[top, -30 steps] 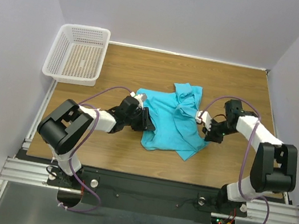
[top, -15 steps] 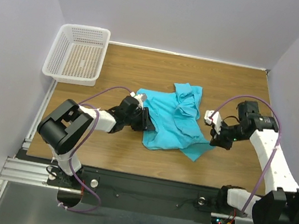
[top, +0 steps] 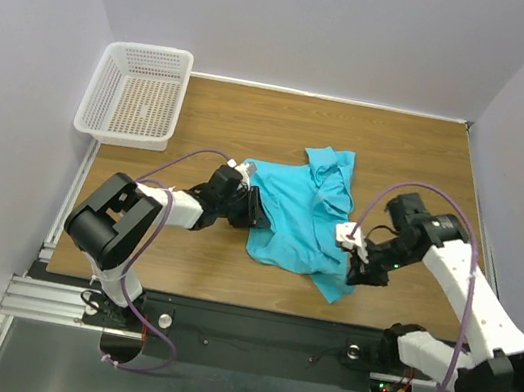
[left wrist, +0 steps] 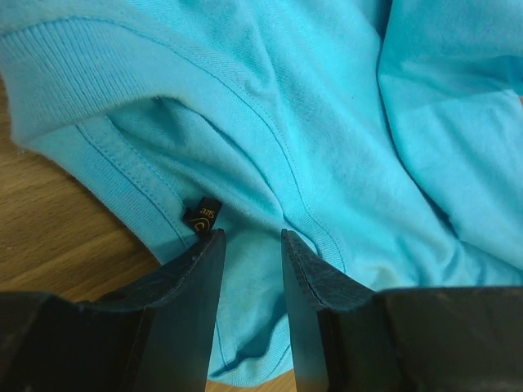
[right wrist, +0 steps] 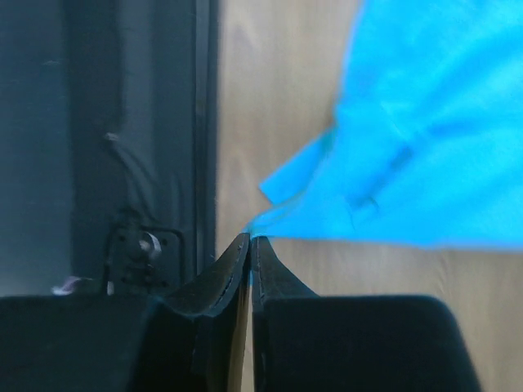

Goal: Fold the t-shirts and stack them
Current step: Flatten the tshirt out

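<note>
One turquoise t-shirt (top: 296,214) lies crumpled on the middle of the wooden table (top: 245,122). My left gripper (top: 254,209) rests low at its left edge, by the neck. In the left wrist view, the left gripper (left wrist: 250,237) is open, with collar fabric (left wrist: 245,106) lying between and under the fingers, and the dark label (left wrist: 201,216) sits at the left fingertip. My right gripper (top: 355,265) is at the shirt's near right corner. In the right wrist view, the right gripper (right wrist: 251,238) has its jaws pressed together on the edge of the t-shirt (right wrist: 425,139).
A white mesh basket (top: 108,93) stands at the far left corner of the table. The black front rail (right wrist: 122,163) of the frame lies close to the right gripper. Grey walls enclose the table on three sides.
The right arm swung out to the right, then came back toward the near edge. The shirt's near right corner now stretches nearer to the front. The left arm held still.
</note>
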Controlling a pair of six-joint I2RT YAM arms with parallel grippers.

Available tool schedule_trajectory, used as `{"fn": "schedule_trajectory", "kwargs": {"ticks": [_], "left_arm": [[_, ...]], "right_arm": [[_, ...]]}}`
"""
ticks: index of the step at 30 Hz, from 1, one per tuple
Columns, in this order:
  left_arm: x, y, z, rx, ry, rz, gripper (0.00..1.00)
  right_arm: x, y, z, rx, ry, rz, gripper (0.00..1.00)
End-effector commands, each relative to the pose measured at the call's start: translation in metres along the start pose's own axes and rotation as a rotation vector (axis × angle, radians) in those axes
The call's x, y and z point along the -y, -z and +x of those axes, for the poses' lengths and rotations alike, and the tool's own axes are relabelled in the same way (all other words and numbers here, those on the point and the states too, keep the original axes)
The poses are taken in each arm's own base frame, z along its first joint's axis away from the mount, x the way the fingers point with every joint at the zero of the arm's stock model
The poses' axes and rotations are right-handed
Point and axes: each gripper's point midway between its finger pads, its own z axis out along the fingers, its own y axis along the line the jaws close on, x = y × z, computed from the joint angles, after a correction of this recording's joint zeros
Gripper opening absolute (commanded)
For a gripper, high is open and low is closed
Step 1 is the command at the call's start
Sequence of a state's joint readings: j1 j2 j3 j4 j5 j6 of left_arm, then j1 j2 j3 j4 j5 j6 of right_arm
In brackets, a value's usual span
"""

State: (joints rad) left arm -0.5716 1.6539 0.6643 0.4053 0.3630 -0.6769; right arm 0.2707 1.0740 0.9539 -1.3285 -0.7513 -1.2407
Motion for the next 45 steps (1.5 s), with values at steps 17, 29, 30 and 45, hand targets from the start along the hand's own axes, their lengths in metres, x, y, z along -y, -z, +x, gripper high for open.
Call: {"fn": "schedule_trajectory", "kwargs": {"ticks": [17, 29, 30, 45], "left_arm": [[-0.033, 0.001, 0.014, -0.062, 0.002, -0.131, 0.46], [-0.031, -0.001, 0.015, -0.059, 0.009, -0.116, 0.46], [-0.031, -0.001, 0.015, -0.057, 0.011, -0.115, 0.46], [-0.03, 0.006, 0.013, -0.043, -0.008, -0.116, 0.46]], "right_arm": [[0.163, -0.022, -0.048, 0.131, -0.608, 0.457, 0.46], [0.226, -0.044, -0.031, 0.096, -0.785, 0.581, 0.58], [0.227, -0.049, -0.031, 0.097, -0.794, 0.563, 0.58], [0.209, 0.07, 0.026, 0.071, -0.709, 0.845, 0.01]]}}
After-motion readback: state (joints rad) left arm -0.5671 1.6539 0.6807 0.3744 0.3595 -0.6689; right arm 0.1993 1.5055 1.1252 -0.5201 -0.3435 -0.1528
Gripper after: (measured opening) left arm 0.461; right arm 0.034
